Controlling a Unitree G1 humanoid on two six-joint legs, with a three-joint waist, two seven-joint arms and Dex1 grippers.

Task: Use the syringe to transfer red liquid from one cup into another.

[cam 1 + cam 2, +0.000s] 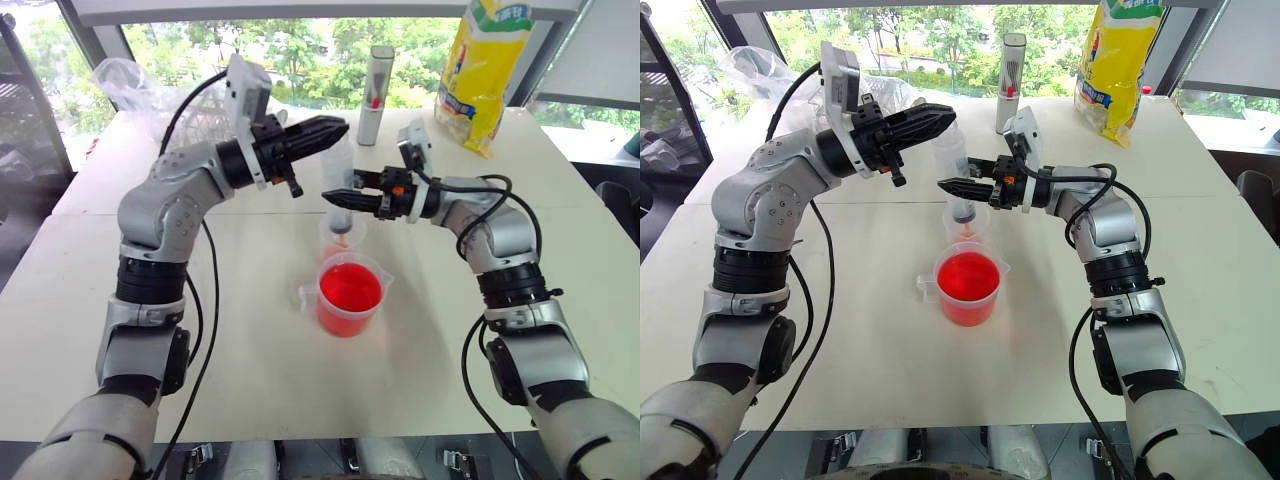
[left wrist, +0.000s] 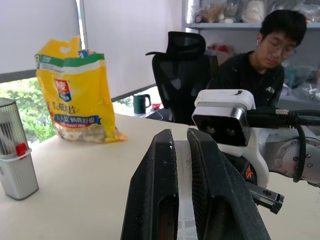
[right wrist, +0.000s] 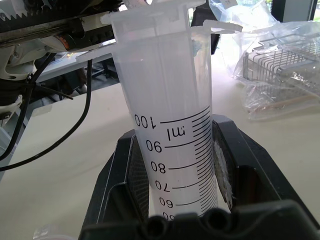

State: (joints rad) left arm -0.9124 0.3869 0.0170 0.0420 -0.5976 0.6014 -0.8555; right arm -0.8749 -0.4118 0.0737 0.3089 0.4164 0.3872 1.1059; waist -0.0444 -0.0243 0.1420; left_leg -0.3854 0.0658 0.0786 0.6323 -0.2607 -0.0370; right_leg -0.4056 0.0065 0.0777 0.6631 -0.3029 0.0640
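Your right end effector (image 1: 958, 186) is clamped on the barrel of the syringe (image 1: 957, 185), which stands upright with its tip down in the small cup (image 1: 966, 222), just behind the measuring cup (image 1: 967, 287) of red liquid (image 1: 967, 276) on the table (image 1: 890, 350). Your left end effector (image 1: 935, 117), closed on the plunger, sits directly above, so the push runs straight down the syringe's long axis.

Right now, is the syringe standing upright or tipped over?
Upright. The syringe stands vertical with its tip down in the small cup, its barrel clamped by the right claw and its plunger by the left claw.
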